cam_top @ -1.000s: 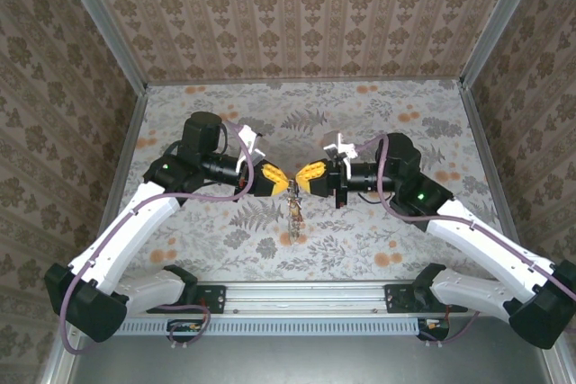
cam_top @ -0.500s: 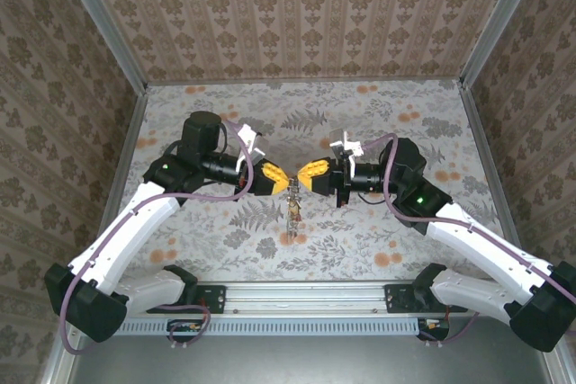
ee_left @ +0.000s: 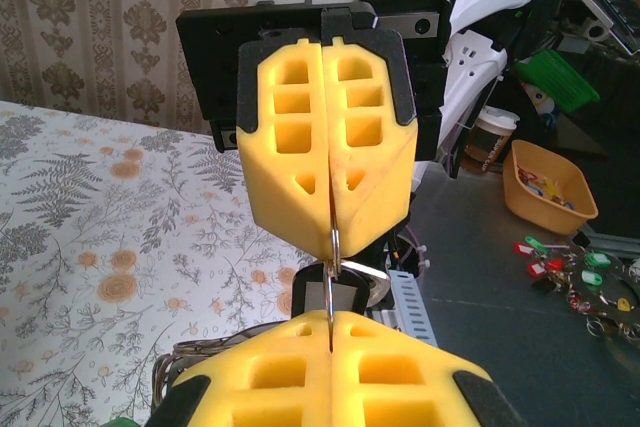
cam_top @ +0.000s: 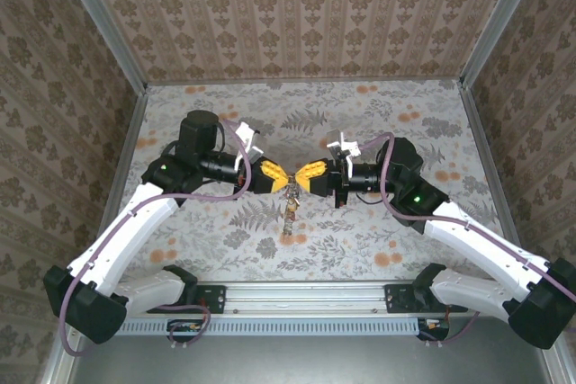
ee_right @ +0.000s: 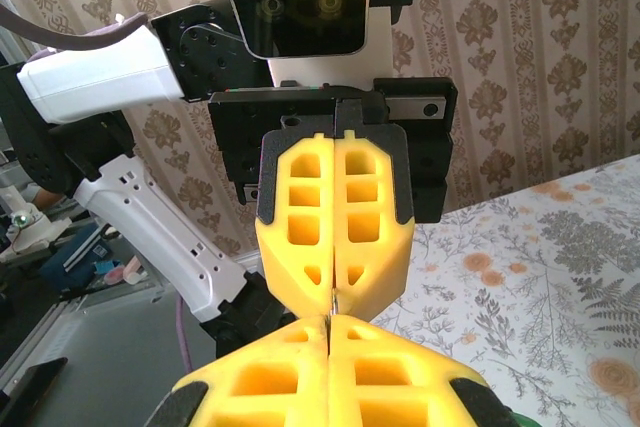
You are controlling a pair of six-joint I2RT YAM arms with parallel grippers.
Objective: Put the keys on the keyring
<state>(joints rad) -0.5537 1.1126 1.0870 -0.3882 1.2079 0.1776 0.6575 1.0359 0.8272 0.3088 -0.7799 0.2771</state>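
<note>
Left yellow-fingered pincer (cam_top: 284,183), clamped shut, holds the dark metal keyring (cam_top: 290,209) above the middle of the floral table (cam_top: 387,231) so its bunch hangs free, while the shut right pincer (cam_top: 302,179) meets it tip to tip, seemingly nipping a thin grey key (ee_left: 336,244).

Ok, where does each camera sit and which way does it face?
Top external: above, behind the bases, looking down at the table; both arms, left gripper and right gripper tip to tip, keyring hanging below.
Left wrist: on the left arm, facing the right gripper over its own fingers.
Right wrist: mirrored, facing the left gripper over its own fingers.
Shared by wrist views: both shut grippers.
</note>
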